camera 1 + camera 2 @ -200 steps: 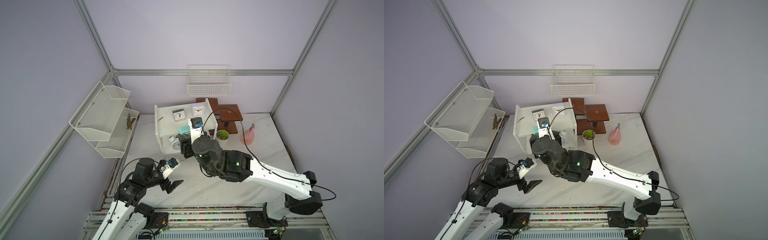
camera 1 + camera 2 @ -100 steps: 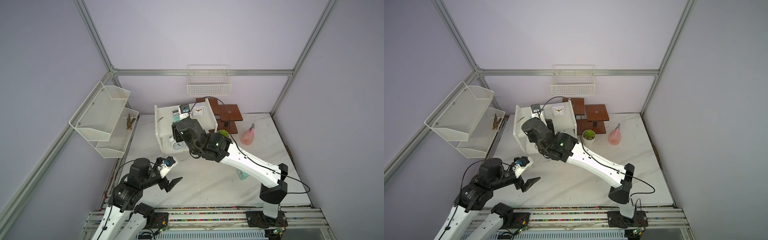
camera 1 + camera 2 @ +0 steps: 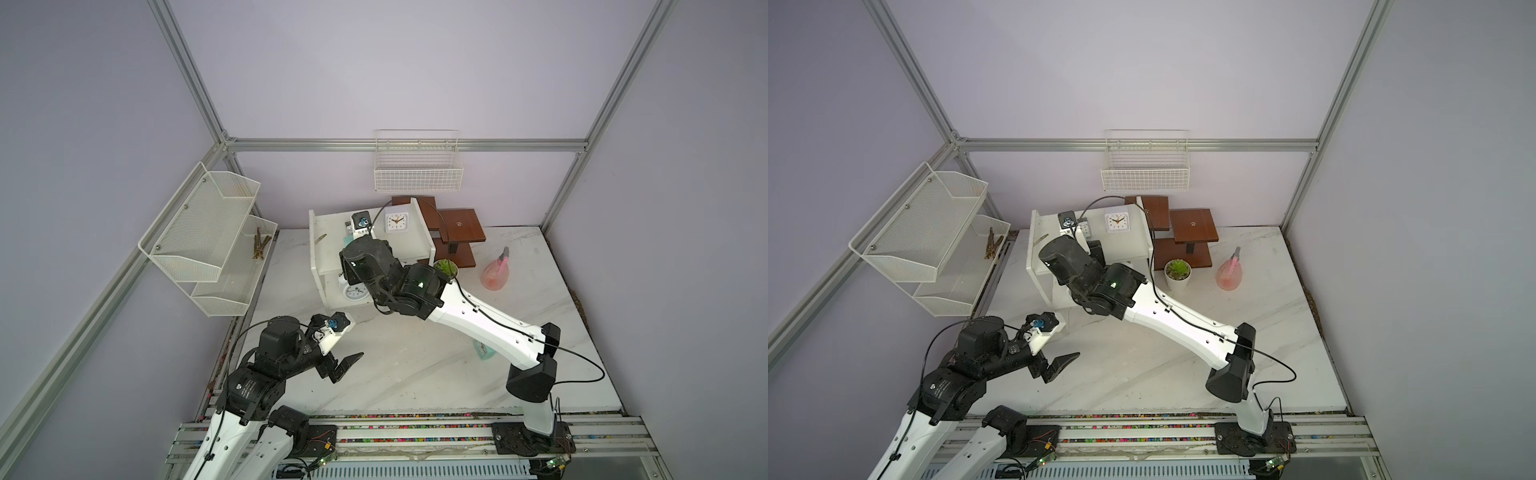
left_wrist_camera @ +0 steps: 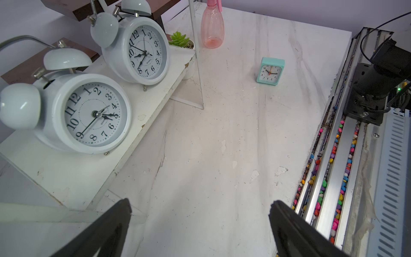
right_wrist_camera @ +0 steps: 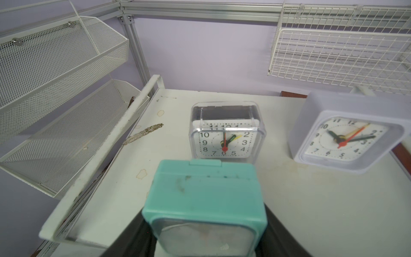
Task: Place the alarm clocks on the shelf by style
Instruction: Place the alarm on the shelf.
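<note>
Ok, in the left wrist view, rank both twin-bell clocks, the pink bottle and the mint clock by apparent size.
1. nearer twin-bell clock
2. farther twin-bell clock
3. pink bottle
4. mint clock
The bell clocks probably match; nearness enlarges one.

Wire basket (image 5: pixel 342 51) hangs on the wall beyond the right gripper (image 5: pixel 206 242); mesh rack (image 5: pixel 55 66) to its left holds twigs (image 3: pixel 261 245). Wooden stand (image 3: pixel 461 224), plant (image 3: pixel 1177 268) and pink bottle (image 3: pixel 1229 274) sit off to its right on the tabletop (image 3: pixel 1142 374)

Both top views look steeply down from above the front edge of the tabletop (image 3: pixel 415 374), sharing the whole scene. Left wrist camera: low beside the lower board (image 4: pixel 77 178) of the shelf (image 3: pixel 318 249) — right wrist: close over its top board (image 5: pixel 311 211).
</note>
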Motion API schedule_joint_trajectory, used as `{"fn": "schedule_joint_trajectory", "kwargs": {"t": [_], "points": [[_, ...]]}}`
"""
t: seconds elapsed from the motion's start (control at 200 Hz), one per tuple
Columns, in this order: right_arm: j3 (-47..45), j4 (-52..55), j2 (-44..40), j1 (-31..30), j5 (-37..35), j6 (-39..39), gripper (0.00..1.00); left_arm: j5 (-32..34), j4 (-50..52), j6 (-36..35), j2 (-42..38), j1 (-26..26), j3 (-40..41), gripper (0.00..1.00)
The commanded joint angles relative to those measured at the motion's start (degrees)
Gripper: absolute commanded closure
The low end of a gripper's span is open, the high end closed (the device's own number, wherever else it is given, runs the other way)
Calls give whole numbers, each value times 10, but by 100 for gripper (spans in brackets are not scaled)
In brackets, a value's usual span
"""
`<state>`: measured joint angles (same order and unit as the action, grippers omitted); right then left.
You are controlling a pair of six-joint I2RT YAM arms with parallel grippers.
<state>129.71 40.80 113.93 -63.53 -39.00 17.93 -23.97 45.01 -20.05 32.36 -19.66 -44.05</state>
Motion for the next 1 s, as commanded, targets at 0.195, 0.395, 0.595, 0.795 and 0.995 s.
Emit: {"fn": "schedule_joint_trajectory", "kwargs": {"t": [0.195, 0.395, 0.595, 0.795, 0.995], "points": [[15, -2, 12, 10, 2, 3, 42, 1, -19, 10, -5, -3, 2, 0], [16, -2, 14, 12, 6, 4, 41, -2, -18, 10, -5, -3, 4, 0], [13, -2, 13, 11, 10, 5, 36, -3, -17, 9, -6, -3, 6, 0], [8, 0, 6, 11, 17, 4, 17, -3, -16, 8, -6, -3, 6, 0], [-7, -1, -14, 10, 33, 5, 0, -4, -18, 7, -5, -3, 8, 0]]}}
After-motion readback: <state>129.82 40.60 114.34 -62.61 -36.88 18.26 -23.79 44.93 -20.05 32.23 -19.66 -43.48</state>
